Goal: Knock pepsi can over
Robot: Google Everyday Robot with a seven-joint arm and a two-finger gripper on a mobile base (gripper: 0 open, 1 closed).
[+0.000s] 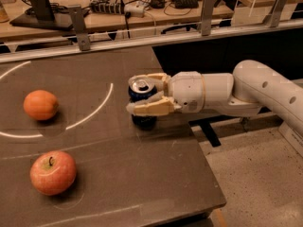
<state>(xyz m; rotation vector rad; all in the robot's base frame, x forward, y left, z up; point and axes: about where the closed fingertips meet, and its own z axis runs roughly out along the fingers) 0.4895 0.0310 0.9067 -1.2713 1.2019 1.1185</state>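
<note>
The dark-blue pepsi can [141, 93] stands upright with its silver top showing, near the right edge of the dark table [118, 174]. My gripper [130, 94] reaches in from the right and straddles the can. One cream finger lies behind the can's top and the other crosses its front. The fingers look closed against the can's sides. The can's lower part [144, 122] shows below the front finger, resting on the table.
An orange [40, 105] lies at the left and a red apple [53, 172] at the front left. White curved lines mark the tabletop. The table's right edge runs just right of the can. A bench with cables stands behind.
</note>
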